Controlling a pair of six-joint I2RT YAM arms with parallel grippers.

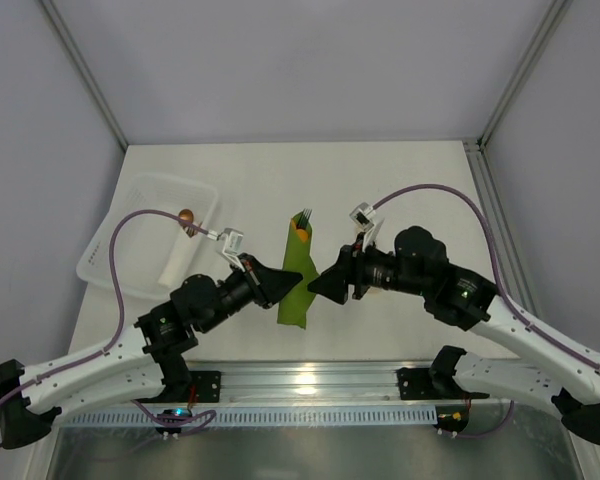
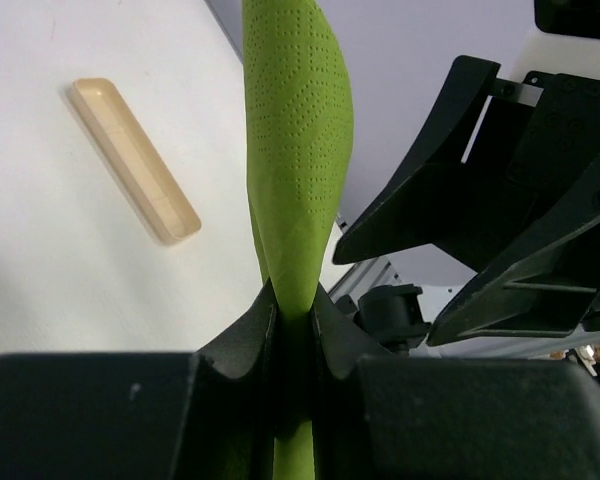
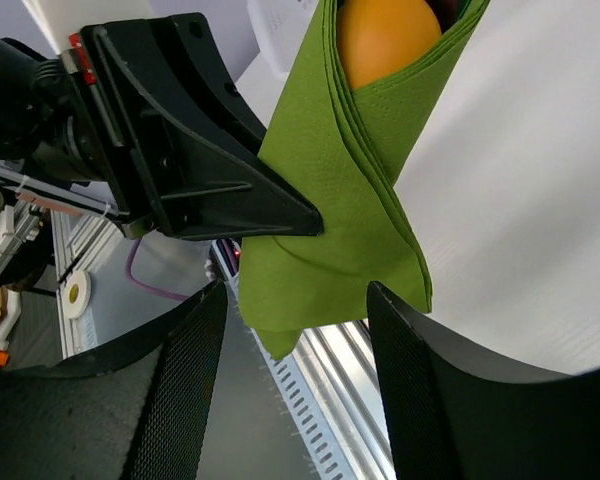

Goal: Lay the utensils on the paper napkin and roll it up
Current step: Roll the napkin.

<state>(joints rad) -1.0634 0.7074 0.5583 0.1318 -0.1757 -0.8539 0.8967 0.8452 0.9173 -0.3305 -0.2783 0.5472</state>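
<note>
left end effector (image 2: 295, 297) clamped on rolled paper napkin (image 2: 298, 130) | right end effector (image 3: 295, 292) fingers apart, just beside it

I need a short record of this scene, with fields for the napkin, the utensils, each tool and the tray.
napkin: olive-green paper napkin, rolled into a narrow bundle
utensils: wrapped inside; an orange utensil and dark tines show at the far end
left tool: shut on the napkin, pinching its near part
right tool: open, one jaw on each side of the napkin's near end
tray: clear plastic tray, left of the napkin, holds a beige oblong piece
</note>
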